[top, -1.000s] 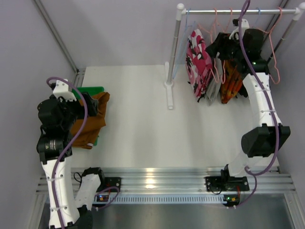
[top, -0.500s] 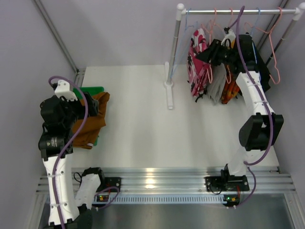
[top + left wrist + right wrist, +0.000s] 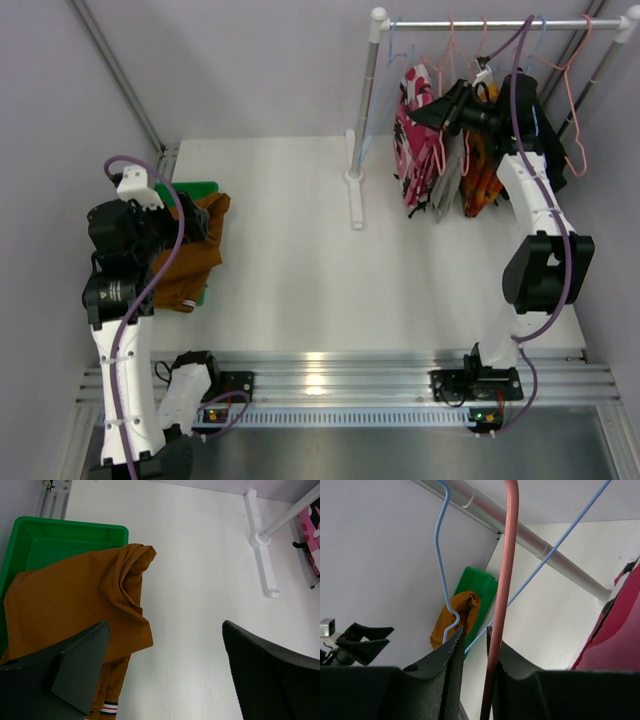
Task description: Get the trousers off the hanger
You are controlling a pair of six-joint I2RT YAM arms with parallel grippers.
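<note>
Two trousers, floral and grey, hang on the rail.

Top: the right tool has swung left to the hangers by the floral pair, so I judge the next removal is starting.

Left wrist: the left tool is wide over the brown trousers on the bin.

Right wrist only: the jaws have narrowed to a slit at the salmon-pink hanger; cannot tell if it grips.

1. The rust-brown trousers on the left are plain, with a small white-striped band at one edge.
2. The tray under them is bright green.
3. The floral trousers at the left end of the hanging garments are pink, red and white with dark blotches.
4. The grey trousers beside them are plain light grey.
5. The patterned garment further right is orange with dark markings.
6. One hanger is salmon pink; another hanger is light blue.
7. The bench is plain white.
</note>
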